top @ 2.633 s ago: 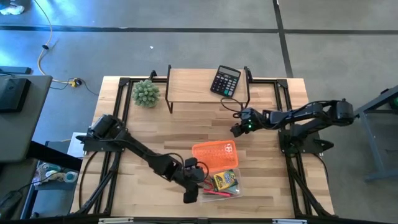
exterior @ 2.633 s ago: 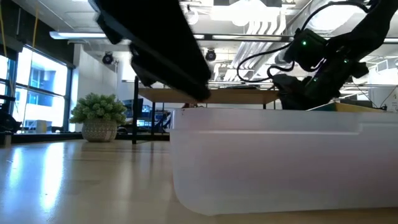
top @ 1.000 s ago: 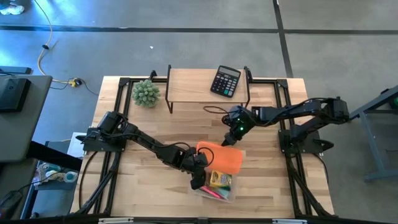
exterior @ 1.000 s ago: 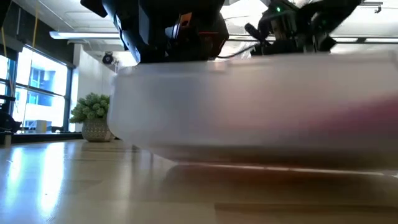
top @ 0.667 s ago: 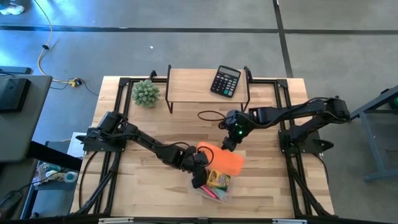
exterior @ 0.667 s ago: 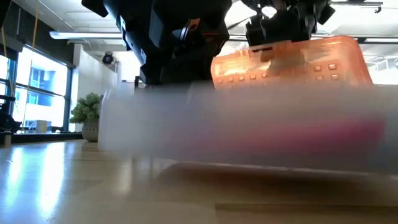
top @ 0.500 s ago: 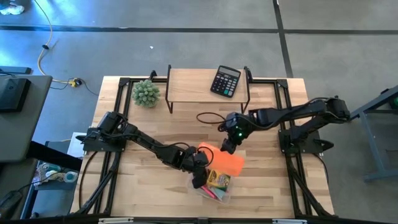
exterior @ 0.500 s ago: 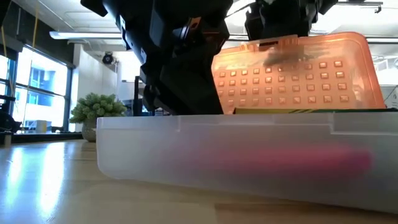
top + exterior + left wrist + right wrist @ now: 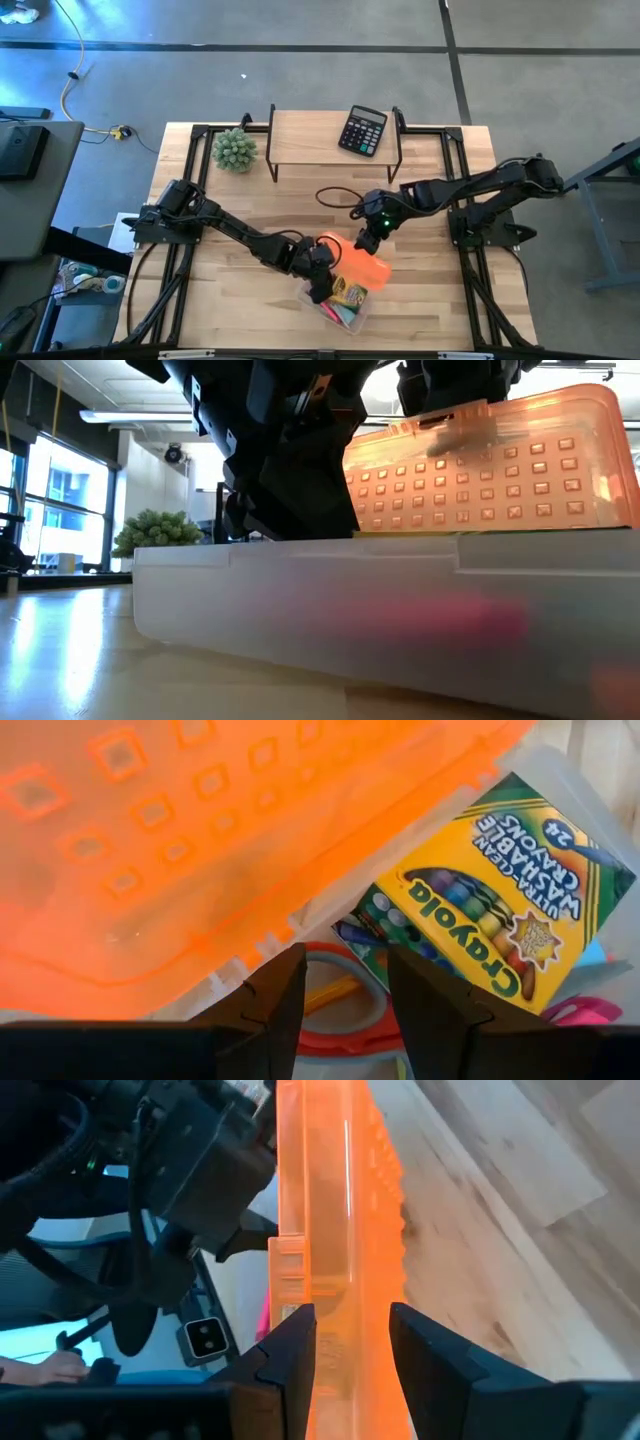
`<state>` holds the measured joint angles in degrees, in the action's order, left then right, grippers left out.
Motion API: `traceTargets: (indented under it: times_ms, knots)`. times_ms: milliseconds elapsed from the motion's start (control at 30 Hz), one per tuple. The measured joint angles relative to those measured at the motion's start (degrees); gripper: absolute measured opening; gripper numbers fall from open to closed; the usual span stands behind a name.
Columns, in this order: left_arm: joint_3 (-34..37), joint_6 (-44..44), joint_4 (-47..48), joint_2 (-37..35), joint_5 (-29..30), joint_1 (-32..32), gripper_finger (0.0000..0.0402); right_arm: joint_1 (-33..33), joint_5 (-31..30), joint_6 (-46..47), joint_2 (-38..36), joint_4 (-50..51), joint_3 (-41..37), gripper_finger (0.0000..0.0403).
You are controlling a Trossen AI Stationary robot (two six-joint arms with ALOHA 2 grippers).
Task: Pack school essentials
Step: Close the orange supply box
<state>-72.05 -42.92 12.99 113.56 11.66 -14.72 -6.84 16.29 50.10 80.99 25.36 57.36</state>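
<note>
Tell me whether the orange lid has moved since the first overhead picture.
Yes. In the high view the orange lid no longer lies flat toward the calculator; the right gripper is swinging it over the clear box, away from the calculator.

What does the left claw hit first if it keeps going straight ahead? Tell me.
Probably the Crayola crayon box inside the clear case, just under the orange lid; the left claw points there, though depth is unclear.
</note>
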Motion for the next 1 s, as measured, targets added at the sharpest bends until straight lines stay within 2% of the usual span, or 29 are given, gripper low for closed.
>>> traceTargets:
  times_ms: [467, 800, 1000]
  knots:
    - [0.0, -2.2, -0.1, -0.1, 1.2, 0.0, 0.0133, -3.7, -1.2, 3.2, 0.1, -2.5, -0.1, 0.0122]
    - [-0.2, -3.6, 0.2, -0.2, -2.3, -0.3, 0.0133, -5.9, -2.8, 4.1, 0.1, -3.4, -0.1, 0.0122]
    - [-3.9, -2.9, 4.4, -1.0, -2.9, -0.9, 0.0133, -5.9, -2.8, 4.1, 0.1, -3.4, -0.1, 0.0122]
